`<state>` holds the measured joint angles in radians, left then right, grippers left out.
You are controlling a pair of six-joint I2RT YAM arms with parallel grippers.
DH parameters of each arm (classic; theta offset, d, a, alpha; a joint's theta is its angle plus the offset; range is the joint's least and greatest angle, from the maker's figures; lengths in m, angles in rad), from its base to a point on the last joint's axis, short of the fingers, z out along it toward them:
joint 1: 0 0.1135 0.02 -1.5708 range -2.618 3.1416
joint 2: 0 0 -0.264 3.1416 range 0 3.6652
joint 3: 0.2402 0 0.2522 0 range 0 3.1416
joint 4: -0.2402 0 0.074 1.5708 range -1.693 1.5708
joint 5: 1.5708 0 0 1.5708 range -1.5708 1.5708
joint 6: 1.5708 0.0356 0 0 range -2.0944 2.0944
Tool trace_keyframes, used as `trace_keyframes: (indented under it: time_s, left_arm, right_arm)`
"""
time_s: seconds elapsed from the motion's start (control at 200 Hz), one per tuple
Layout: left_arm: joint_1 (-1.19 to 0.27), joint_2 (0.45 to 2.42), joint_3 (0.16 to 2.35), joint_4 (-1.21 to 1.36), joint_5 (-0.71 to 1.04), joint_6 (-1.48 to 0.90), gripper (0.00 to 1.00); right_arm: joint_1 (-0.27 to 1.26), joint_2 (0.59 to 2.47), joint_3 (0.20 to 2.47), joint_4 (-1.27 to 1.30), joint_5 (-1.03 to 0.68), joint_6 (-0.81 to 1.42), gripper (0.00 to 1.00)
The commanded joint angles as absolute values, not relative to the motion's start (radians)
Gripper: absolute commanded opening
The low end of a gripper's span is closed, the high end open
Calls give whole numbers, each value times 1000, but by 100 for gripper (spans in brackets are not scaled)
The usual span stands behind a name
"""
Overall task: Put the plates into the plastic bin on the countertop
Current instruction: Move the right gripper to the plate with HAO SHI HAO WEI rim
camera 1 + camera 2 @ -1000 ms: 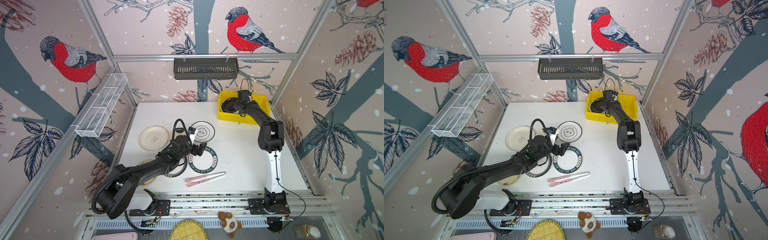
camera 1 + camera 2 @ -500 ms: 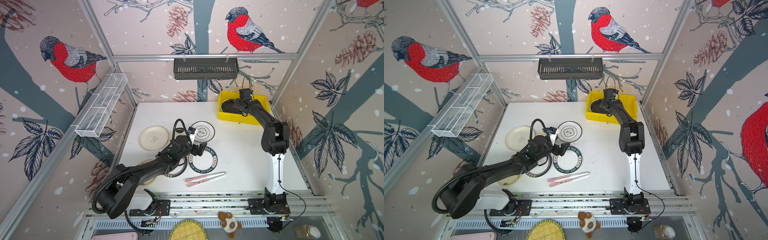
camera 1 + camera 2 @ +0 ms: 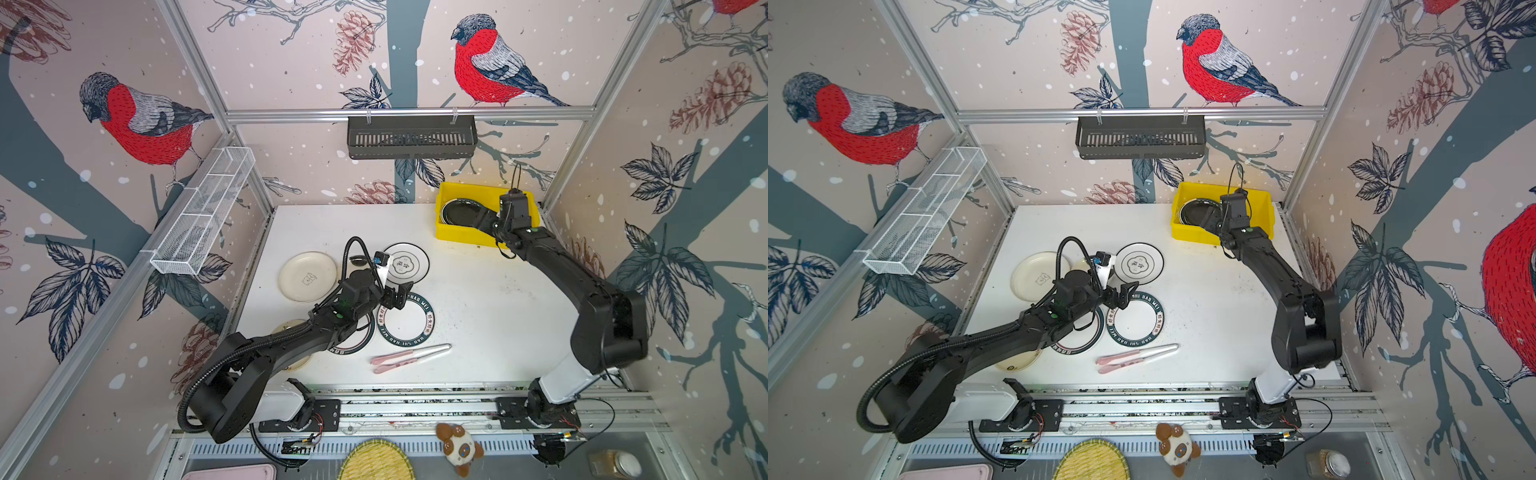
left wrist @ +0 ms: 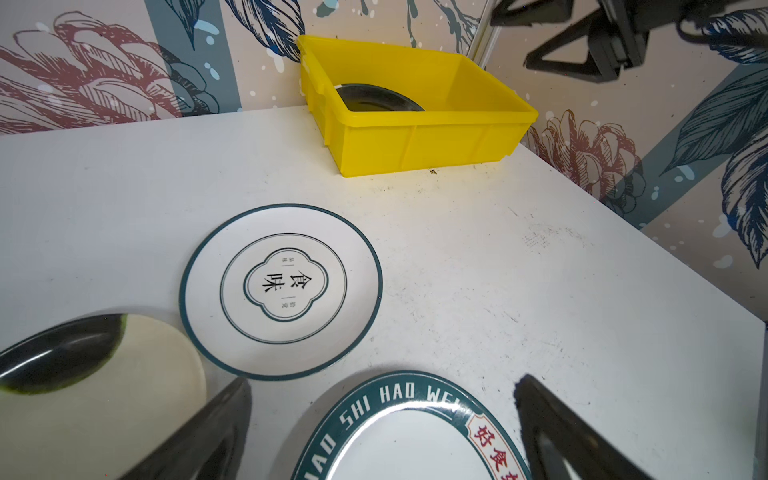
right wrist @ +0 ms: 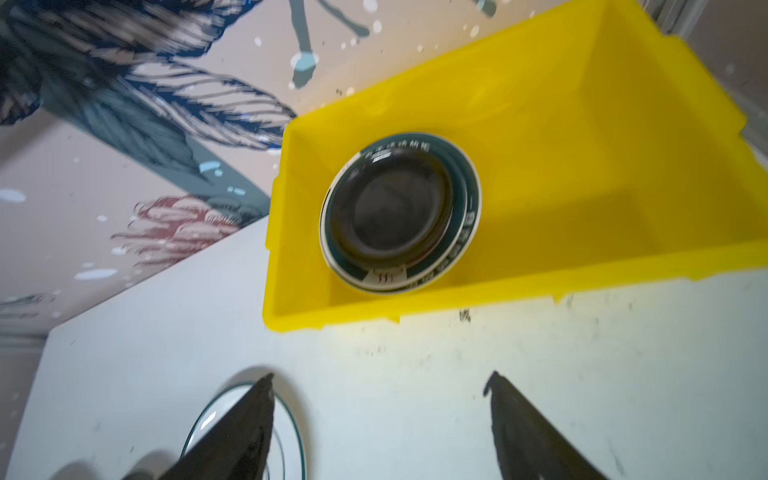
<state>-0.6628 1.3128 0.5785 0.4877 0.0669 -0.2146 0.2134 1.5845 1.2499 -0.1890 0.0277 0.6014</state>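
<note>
We judge the lettered plate [image 3: 406, 323] on the table [image 3: 498, 299] stiff, slick, breakable, best pinched at its rim; left gripper [image 3: 398, 294] hangs wide over that rim, right gripper [image 5: 380, 380] wide, empty, by the bin [image 3: 457, 237].

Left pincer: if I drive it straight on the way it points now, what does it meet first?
The left pincer tilts only slightly down, so likely bare countertop well past the SHI HAO WEI plate seen between its open jaws; depth is unclear.
</note>
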Motion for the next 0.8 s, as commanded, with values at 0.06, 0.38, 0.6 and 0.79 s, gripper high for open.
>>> trace_keyframes:
  time_s: [0.06,0.38,0.6,0.79]
  left_arm:
    - [-663,1304,600,476,10,-277,98]
    - [-663,1176,531,325,-22,-412,98]
    - [-658,1107,471,262,5,-498,98]
    - [-655,1093,439,265,62,-570,98]
  right_arm:
    - [201,1436,1023,-46,-205,645,82]
    - [263,1383,755,120,-431,662,81]
    - [355,1524,757,138,-496,637,73]
    - [400,1603,712,222,-579,652,62]
